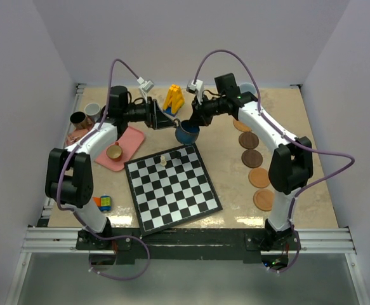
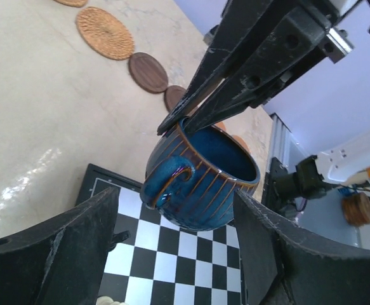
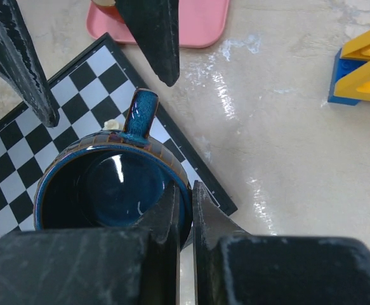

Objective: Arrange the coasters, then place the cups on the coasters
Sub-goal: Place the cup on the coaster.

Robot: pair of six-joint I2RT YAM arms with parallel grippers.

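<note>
I'm looking down on a beige, marble-patterned tabletop point(image 1: 226, 162) boxed in by pale lilac walls point(image 1: 172, 38). My right gripper point(image 3: 186, 197) is pinched tight on the rim of the dark teal cup point(image 1: 186, 133), which is glossy and ribbed and hangs over the 12 o'clock edge of the chessboard point(image 1: 175, 187). My left gripper point(image 2: 175, 210) is spread wide, its fingers flanking the cup with a gap on each side, gripping nothing. Six round coasters point(image 1: 252, 157), woven tan and dark wood, line the 3 o'clock side. A pink tray point(image 1: 132, 138) at 9 o'clock carries a tan cup point(image 1: 114, 151); a yellow block point(image 1: 174, 98) stands at 12 o'clock
</note>
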